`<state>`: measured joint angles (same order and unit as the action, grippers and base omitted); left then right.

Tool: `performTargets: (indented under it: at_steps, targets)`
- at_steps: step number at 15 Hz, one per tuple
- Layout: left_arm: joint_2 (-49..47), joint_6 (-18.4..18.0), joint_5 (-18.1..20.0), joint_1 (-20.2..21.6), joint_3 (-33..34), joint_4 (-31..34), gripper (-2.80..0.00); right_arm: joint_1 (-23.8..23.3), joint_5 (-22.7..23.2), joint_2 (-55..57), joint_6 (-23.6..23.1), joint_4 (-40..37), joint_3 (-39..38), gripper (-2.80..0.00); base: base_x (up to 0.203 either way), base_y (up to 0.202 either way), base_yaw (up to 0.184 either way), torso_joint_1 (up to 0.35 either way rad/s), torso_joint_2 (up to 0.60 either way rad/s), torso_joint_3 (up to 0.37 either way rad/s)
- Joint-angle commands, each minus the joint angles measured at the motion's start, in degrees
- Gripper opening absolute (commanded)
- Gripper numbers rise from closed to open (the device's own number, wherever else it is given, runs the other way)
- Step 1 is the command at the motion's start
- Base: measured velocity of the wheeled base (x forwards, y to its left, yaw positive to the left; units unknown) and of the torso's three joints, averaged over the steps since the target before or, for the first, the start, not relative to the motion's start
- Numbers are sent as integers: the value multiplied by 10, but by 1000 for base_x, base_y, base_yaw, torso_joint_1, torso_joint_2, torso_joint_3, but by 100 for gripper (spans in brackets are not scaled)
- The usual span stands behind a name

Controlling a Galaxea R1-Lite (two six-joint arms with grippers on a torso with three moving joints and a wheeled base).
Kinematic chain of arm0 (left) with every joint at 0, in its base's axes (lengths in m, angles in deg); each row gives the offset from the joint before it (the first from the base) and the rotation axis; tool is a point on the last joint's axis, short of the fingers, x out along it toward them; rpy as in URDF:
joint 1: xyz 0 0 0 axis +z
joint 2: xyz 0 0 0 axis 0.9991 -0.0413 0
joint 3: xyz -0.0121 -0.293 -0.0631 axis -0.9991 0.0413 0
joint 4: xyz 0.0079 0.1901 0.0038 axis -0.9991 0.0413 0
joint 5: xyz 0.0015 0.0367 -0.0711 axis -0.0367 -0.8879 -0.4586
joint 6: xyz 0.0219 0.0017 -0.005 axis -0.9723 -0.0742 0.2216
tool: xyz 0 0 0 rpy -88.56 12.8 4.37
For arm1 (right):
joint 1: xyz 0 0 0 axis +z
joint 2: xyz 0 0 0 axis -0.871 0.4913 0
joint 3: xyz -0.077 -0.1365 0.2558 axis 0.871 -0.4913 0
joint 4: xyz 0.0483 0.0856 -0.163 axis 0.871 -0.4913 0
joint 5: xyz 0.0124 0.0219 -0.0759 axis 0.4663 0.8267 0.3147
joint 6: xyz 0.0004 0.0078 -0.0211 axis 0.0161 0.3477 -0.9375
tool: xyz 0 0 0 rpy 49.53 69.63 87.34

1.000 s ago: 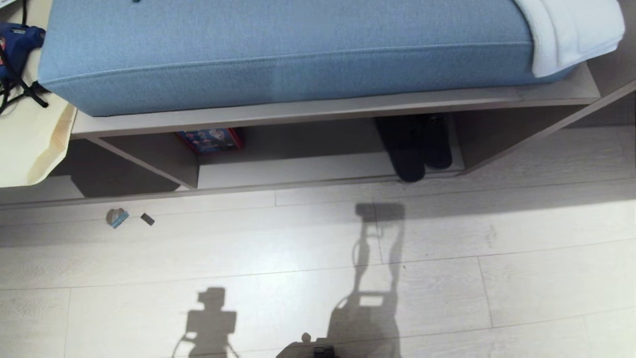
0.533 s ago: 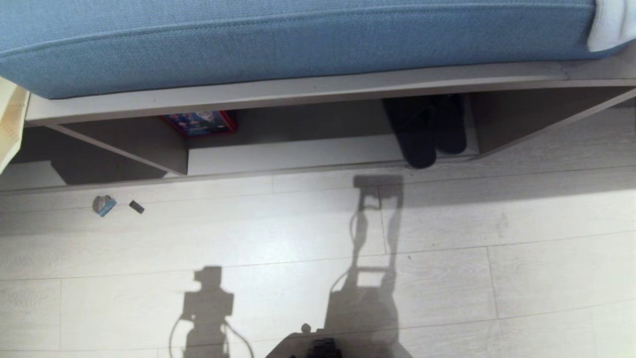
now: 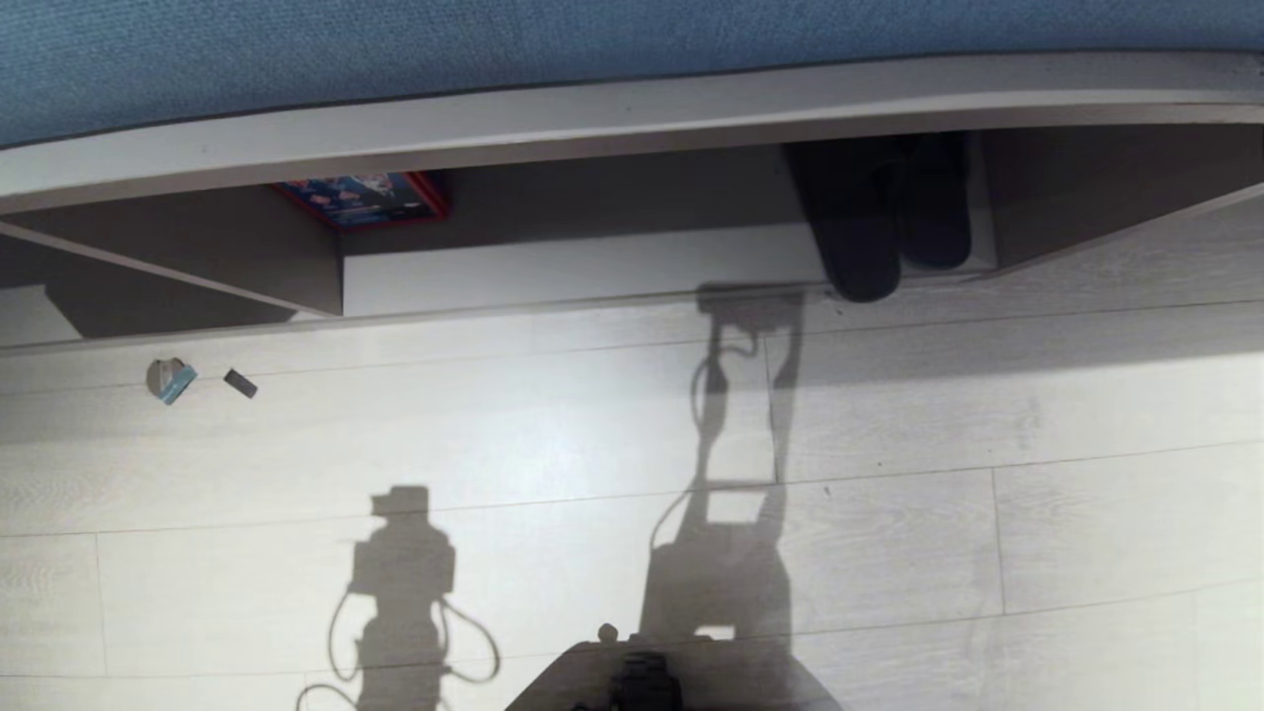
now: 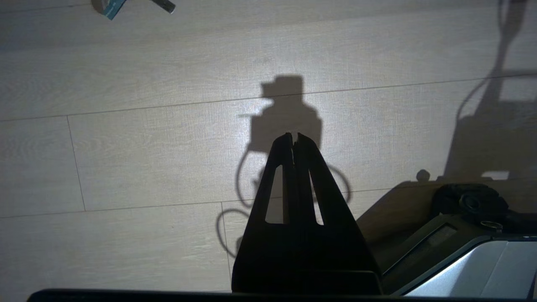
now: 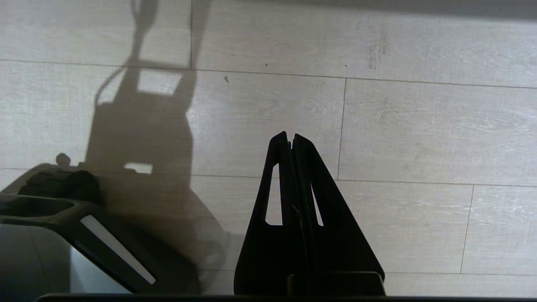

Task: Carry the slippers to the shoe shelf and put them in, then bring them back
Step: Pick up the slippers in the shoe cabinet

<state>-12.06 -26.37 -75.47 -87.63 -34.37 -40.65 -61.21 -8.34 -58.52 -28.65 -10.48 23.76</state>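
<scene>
Slippers [image 3: 879,222] tucked side by side at the right end of the shoe shelf [image 3: 592,267], upper right of the head view; toes reaching the front lip, one toe poking slightly past it. Blue seat cushion [image 3: 395,49] along the top edge, above the taupe bench board. Red-and-blue box [image 3: 360,197] deeper in the same cubby, upper left of centre. Two small scraps [image 3: 193,380] lying on the pale plank floor [image 3: 987,415] at the left, well apart from the slippers. Shadows of the robot stretched across the floor at lower centre.

Left gripper [image 4: 293,136] seen in the left wrist view at centre frame, fingers pressed together, empty, hanging over bare planks. Right gripper [image 5: 290,136] likewise at centre of the right wrist view, fingers together, empty, over the floor. Dark edge of the robot base [image 3: 632,681] at bottom centre of the head view.
</scene>
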Motion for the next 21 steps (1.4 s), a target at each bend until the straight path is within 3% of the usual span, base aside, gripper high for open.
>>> performTargets:
  at_steps: [1, 19, 21]
  targets:
    - [-1, 0, 0, 0, 0, 0, -280, 0, 0, 1, 0, 0, 0, -280, 0, 0, 0, 7, 7, -198]
    - [-1, 1, 0, 0, 0, 0, -280, 0, 1, 1, -4, 0, 1, -280, 0, 0, 0, 1, 3, -177]
    - [-1, 1, 0, 0, 0, 0, -280, 0, 4, 6, -5, -8, 34, -280, 0, 0, 0, 3, 3, -18]
